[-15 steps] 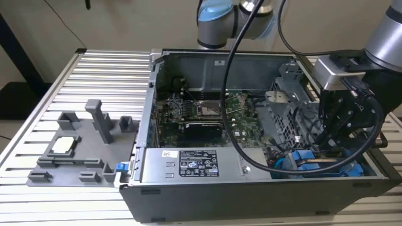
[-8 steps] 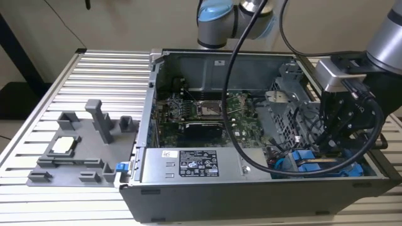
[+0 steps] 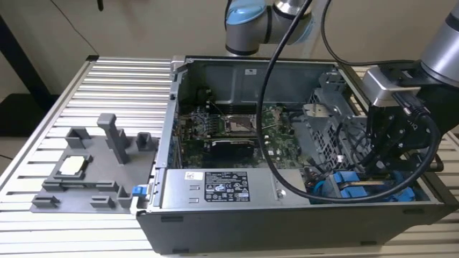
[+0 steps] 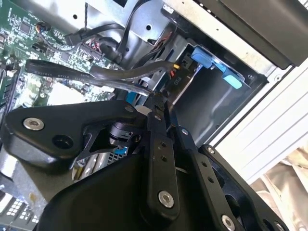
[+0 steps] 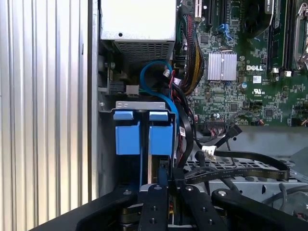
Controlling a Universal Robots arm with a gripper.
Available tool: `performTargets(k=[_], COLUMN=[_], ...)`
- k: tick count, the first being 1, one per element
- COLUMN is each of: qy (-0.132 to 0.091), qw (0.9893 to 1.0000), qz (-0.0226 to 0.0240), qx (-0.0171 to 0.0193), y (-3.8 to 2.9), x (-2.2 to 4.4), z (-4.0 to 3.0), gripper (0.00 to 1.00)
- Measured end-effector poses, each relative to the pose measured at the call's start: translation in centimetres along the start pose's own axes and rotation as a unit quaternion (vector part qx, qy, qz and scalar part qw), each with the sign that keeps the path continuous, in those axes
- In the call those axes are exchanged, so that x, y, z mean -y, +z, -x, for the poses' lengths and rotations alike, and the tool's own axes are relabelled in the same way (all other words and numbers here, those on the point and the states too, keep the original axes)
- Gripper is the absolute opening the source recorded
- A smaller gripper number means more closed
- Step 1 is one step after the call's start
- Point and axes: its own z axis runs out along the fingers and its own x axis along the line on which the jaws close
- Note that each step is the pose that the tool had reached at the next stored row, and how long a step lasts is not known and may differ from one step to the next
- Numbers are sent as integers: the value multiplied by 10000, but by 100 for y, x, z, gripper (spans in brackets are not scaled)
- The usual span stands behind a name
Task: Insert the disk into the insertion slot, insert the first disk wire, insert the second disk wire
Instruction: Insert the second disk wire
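I see my claw (image 5: 163,180) down inside the insertion slot (image 5: 137,107), beside the seated disk (image 5: 143,132); it is nearly closed.

A black-and-white sticker (image 3: 227,186) with print too small to read stands on the silver box (image 3: 179,196), lower centre of the exterior view; white printed marks (image 5: 255,68) sit on the green circuit board (image 5: 231,101) in the first wrist view.

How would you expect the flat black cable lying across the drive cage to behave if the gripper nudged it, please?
The flat black cable sags and curves along its length, so it would probably flex rather than slide stiffly. It looks thin and light, likely springing back once released. One end runs in among other wires, so it may snag.
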Motion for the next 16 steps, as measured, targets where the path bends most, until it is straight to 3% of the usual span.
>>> performTargets(k=[8, 16], qy=[26, 45], qw=[10000, 9999], qz=[71, 101], qx=[11, 33], y=[33, 72], x=[40, 55], z=[-10, -21], gripper=[16, 16])
